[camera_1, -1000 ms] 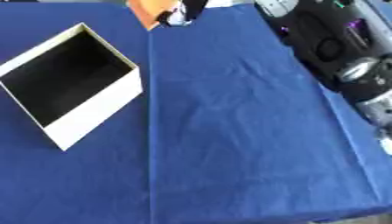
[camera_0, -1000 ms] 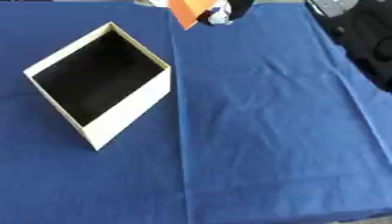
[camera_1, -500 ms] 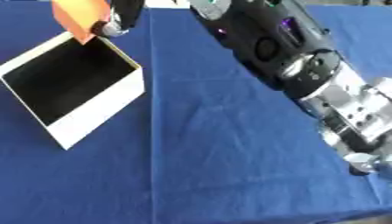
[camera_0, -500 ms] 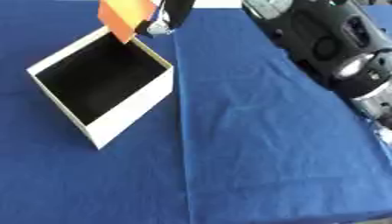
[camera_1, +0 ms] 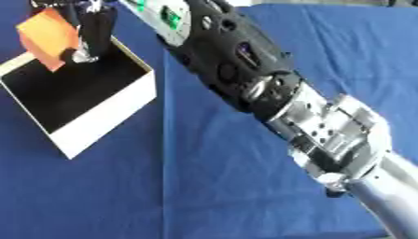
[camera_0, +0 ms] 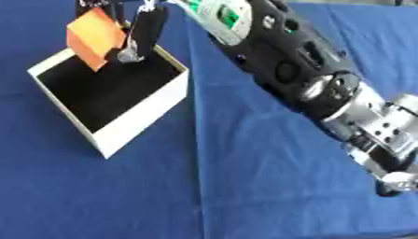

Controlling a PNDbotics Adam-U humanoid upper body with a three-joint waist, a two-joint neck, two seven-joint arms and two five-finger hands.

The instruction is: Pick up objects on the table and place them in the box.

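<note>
Palm of the right hand (camera_0: 135, 28) beyond the top edge, orange block (camera_0: 95, 36) partly behind its fingers.

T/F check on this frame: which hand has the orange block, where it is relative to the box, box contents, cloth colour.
1. The right hand holds the orange block. True.
2. The orange block lies flat on the box floor. False: it is held tilted above the box, at its far side.
3. The box is full of objects. False: its black interior shows nothing else.
4. The table cloth is blue. True.
</note>
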